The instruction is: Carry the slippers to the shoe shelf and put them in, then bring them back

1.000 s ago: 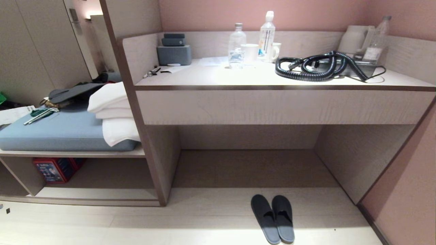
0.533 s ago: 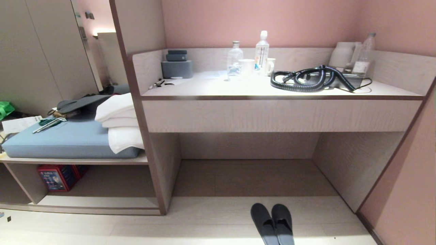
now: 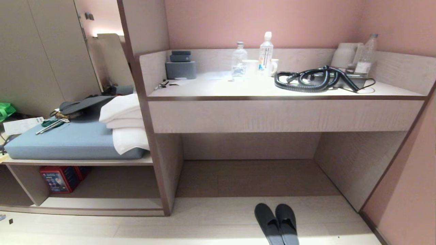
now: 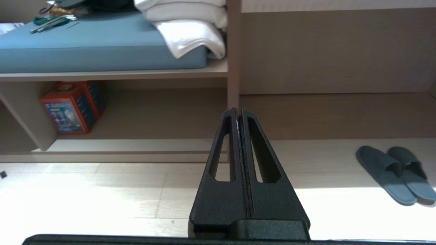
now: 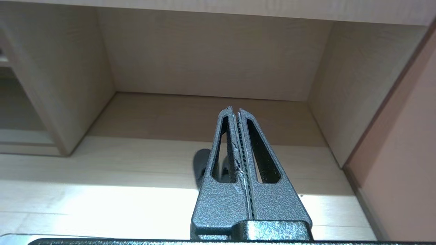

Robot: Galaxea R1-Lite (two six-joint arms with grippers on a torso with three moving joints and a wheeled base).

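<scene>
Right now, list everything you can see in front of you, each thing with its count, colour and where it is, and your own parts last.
slippers: one pair, dark blue-grey, side by side on the floor before the wide cubby under the desk
shoe shelf: one, taupe wood-grain, low at left under the cushion
red boxes: two, red and blue, inside the shoe shelf at its left end
cushion: one, blue, above the shoe shelf
towels: folded stack, white, on the cushion's right end
desk: one, pale wood
bottles: three, clear, on the desk
coiled cord: one, black, on the desk at right
left gripper: shut, empty
right gripper: shut, empty
</scene>
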